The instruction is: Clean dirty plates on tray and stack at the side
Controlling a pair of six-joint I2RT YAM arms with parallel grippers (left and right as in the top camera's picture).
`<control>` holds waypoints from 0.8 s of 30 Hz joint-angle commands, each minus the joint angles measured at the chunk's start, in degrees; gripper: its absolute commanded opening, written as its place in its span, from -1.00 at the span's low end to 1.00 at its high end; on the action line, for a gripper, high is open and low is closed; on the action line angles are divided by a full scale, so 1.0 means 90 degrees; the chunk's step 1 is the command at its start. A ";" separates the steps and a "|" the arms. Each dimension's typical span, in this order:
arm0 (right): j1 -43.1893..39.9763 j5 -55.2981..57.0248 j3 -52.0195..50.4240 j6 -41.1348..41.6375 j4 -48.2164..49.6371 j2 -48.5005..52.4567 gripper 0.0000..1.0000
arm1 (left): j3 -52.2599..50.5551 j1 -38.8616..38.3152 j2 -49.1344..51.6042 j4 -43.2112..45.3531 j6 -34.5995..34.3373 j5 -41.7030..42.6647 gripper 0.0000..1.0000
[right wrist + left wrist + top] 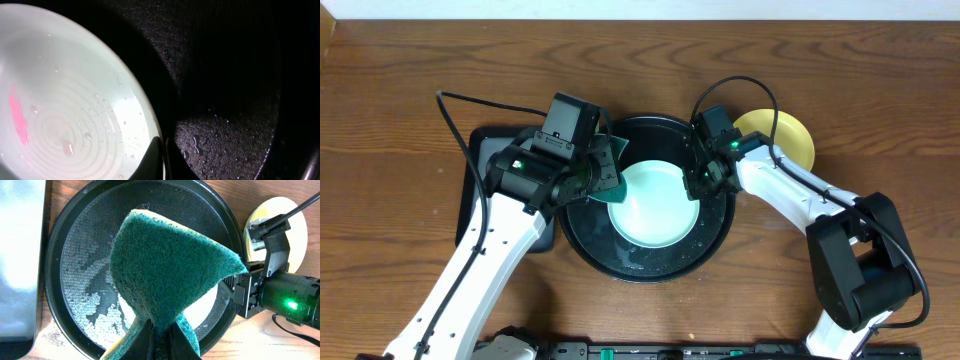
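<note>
One aqua plate [655, 205] lies in the round tray [620, 268], seemingly mid-scrub; left gripper [161, 335] pinches a green sponge [170, 275] above it; right gripper [162, 150], pressed together, sits at its rim; next, sponge presses down.

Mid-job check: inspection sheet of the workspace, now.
Surface: wooden table; tray floor wet.
Job's things: aqua plate in the tray, pink smear on it; yellow plate on the table beside the tray; third plate not seen.
Clutter: rectangular tray under the left arm.
Grippers: left gripper shut on sponge over the tray; right gripper shut at the aqua plate's rim, seemingly pinching it.
Cables: left cable trails over the table; right cable loops above its arm.
Surroundings: nothing seen.
</note>
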 commanded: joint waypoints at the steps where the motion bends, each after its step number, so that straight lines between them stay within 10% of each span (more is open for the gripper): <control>1: 0.0068 -0.0029 -0.0041 0.0141 -0.0039 -0.0085 -0.98 | -0.0005 -0.0019 -0.0017 0.0010 -0.0029 -0.0083 -0.85; 24: 0.0068 -0.0051 -0.0039 0.0855 -0.0481 -0.0143 -0.97 | 0.0002 -0.0019 0.1003 0.0034 0.0306 0.0338 -0.85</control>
